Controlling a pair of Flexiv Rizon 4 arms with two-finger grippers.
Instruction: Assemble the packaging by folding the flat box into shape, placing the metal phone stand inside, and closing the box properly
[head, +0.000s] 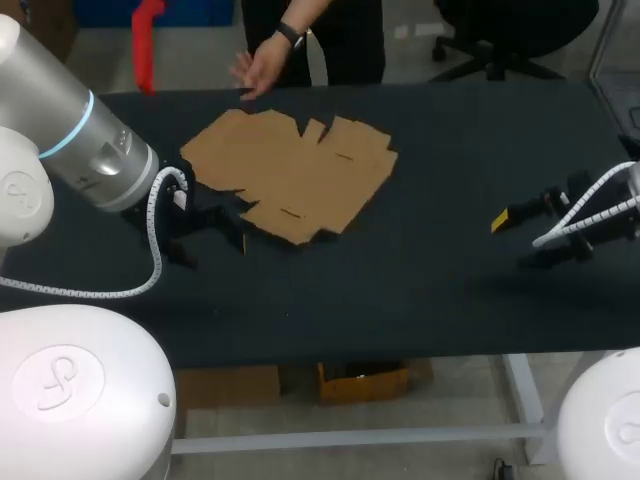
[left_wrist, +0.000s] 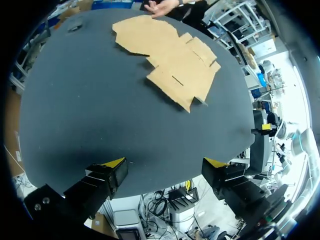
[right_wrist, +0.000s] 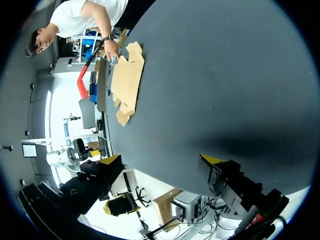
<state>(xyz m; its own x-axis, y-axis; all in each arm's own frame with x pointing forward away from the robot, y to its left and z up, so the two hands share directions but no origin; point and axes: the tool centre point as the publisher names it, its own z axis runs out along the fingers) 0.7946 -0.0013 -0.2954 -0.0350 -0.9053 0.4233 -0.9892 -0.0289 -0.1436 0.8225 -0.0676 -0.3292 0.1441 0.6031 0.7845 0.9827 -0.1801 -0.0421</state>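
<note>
Closest to the lens, at the lower left of the head view, the left arm (head: 70, 140) is seen coming in over the table (head: 430, 300). Its left gripper (head: 205, 225) is held well above the table, just beside the near left corner of the flat box (head: 290, 175). In the left wrist view its fingers are shown spread wide with nothing between them, and the cardboard lies ahead of them, apart from both tips.

The flat box is laid out unfolded in the upper middle of the head view, with every panel and flap lying on the dark surface and two short slots cut into it. At the upper edge of the frame a person's hand (head: 262, 65) is held over the far edge of the table, near the far left corner of the sheet; whether it touches cannot be told.

At the right of the frame the right gripper (head: 515, 240) is held above bare table, well apart from the cardboard. Its fingers are likewise shown parted and empty in the right wrist view.

The cardboard is judged to be light and thin, stiff only across its panels. It is therefore likely to slide on the smooth table when pushed and to bend at its creases. A hold would best be taken at an outer flap edge, pinched from above and below, while a main panel is pressed down by the other gripper. A grip across a crease should be avoided, since the sheet could be dented or torn there.
</note>
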